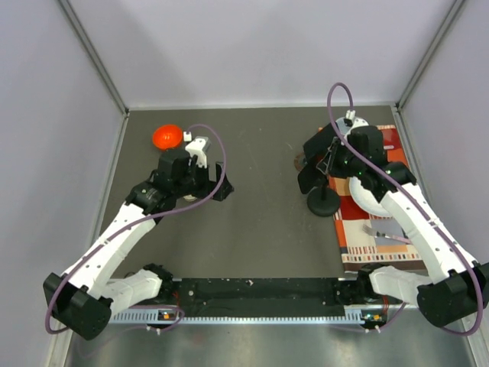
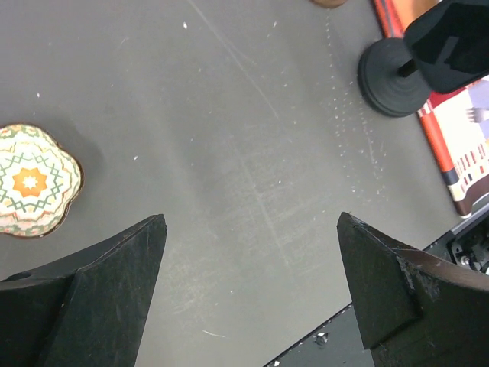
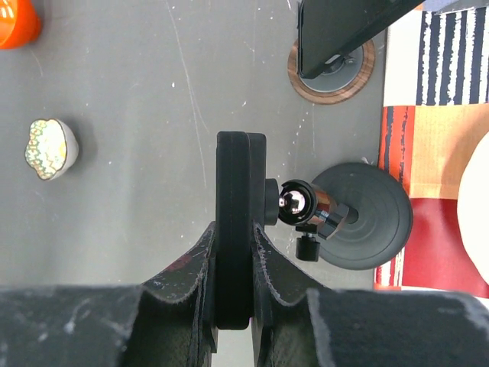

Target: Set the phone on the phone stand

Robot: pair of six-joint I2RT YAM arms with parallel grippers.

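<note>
The phone [image 3: 233, 229] is a flat black slab seen edge-on, upright between my right gripper's [image 3: 234, 231] fingers, which are shut on it. Its back rests against the small black head of the phone stand [image 3: 359, 218], whose ball joint and round black base lie just to the right. In the top view the right gripper [image 1: 325, 157] holds the phone [image 1: 312, 167] above the stand's base [image 1: 323, 202]. The left wrist view shows the phone [image 2: 451, 42] over the base [image 2: 391, 67]. My left gripper [image 2: 252, 222] is open and empty over bare table, left of centre [image 1: 218, 187].
A brown-footed stand with a grey plate [image 3: 332, 69] stands just behind the phone stand. A patterned mat [image 1: 382, 229] with a white plate [image 1: 370, 195] and a fork lies at the right. An orange bowl [image 1: 166, 137] sits far left. A small patterned bowl [image 2: 30, 180] is by the left arm.
</note>
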